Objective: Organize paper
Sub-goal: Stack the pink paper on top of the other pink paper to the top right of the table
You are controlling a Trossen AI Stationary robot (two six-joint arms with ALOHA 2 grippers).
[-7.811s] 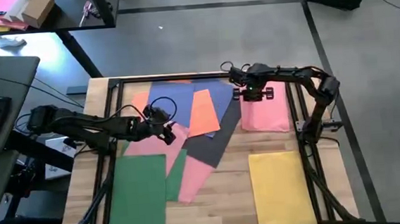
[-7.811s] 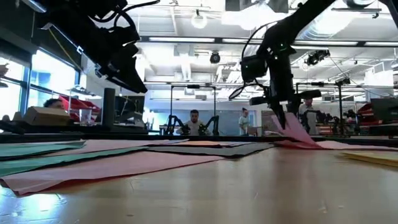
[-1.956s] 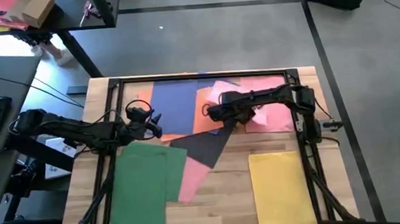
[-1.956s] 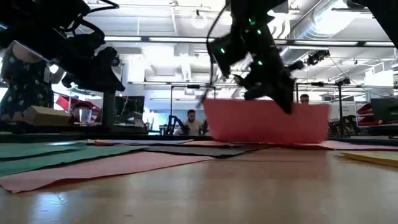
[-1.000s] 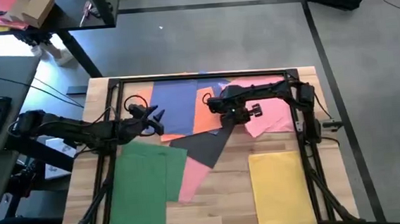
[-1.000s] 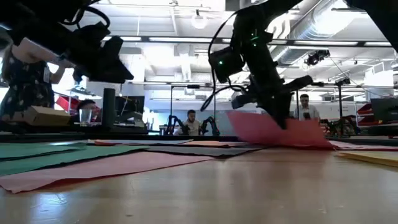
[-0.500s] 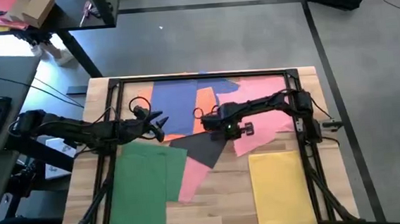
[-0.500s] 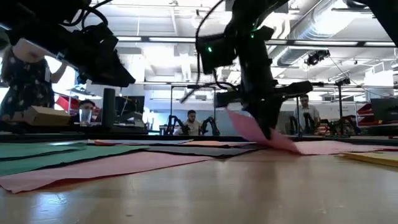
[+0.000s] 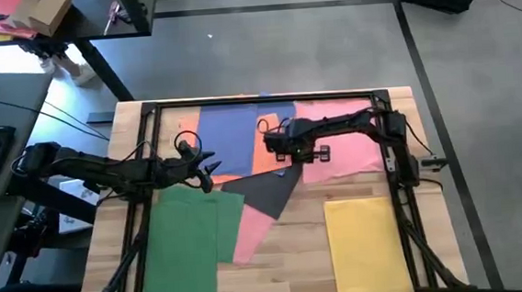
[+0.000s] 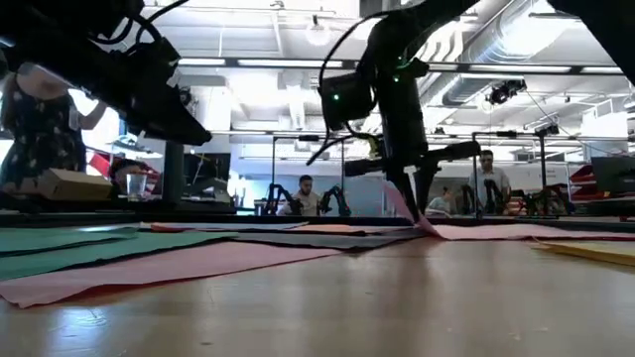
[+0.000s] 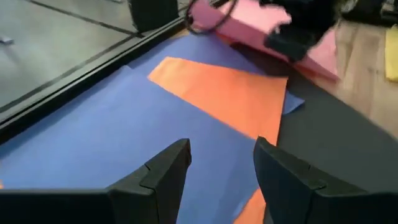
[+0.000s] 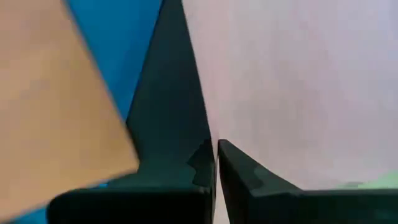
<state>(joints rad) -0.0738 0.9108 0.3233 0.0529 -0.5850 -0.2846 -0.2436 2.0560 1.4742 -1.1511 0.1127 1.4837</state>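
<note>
No text, label, brand, number or sign can be read in any view.

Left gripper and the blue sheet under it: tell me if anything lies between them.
Nothing visible does. The left gripper hangs open directly over the blue sheet, with bare blue paper between its jaws. The orange sheet lies on the blue farther ahead, not under the jaws.
</note>
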